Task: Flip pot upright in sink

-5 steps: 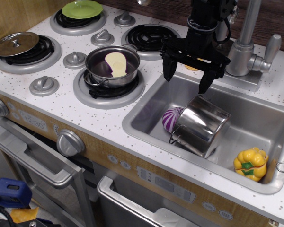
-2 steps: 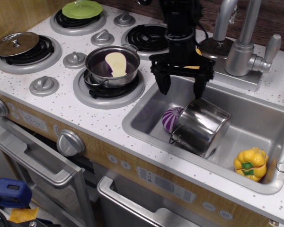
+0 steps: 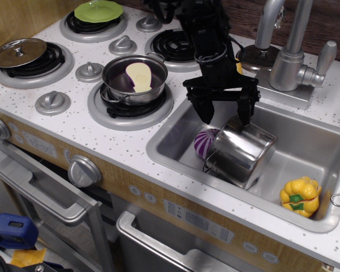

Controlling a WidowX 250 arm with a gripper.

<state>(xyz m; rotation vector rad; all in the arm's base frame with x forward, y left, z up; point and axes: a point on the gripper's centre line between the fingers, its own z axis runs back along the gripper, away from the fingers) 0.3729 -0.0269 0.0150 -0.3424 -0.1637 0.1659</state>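
The shiny steel pot (image 3: 242, 151) lies tilted on its side in the sink (image 3: 323, 148), its bottom up and to the right, its wire loop handle at its lower left. It leans against a purple striped ball (image 3: 205, 142). My black gripper (image 3: 225, 117) is open, fingers pointing down, just above the pot's upper left edge at the sink's back left. Its right finger is close to the pot's rim; I cannot tell whether it touches.
A yellow toy pepper (image 3: 300, 196) lies at the sink's front right. A shallower pot (image 3: 135, 78) with a purple-and-cream item stands on the front burner. The faucet (image 3: 289, 51) stands behind the sink. A lid (image 3: 18, 52) and green plate (image 3: 98, 10) sit on other burners.
The gripper has moved down into the sink's back left, toward the pot's upper edge, and its jaws have narrowed slightly. The pot has not moved.
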